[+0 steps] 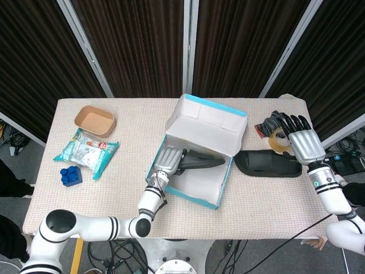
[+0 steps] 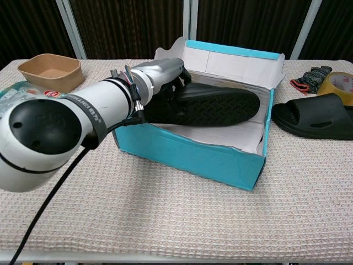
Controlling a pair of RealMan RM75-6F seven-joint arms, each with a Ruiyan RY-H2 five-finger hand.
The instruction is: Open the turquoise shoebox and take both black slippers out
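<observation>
Left hand (image 1: 169,160) grips the black slipper (image 2: 218,106) inside the turquoise shoebox (image 2: 187,152), fingertips hidden behind its heel, while right hand (image 1: 302,140) hovers fingers spread, empty.

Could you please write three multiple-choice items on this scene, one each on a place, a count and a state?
1. Where does the slipper already taken out lie?
A. in the brown bowl
B. on the table right of the shoebox
C. on the snack packet

2. How many black slippers show?
A. one
B. two
C. three

3. What is the left hand doing?
A. gripping the slipper in the box
B. resting flat on the table
C. holding the tape roll

Answers:
1 B, the outside slipper lies beside the shoebox.
2 B, one outside, one slipper in the box.
3 A, the left hand grips its end.
</observation>
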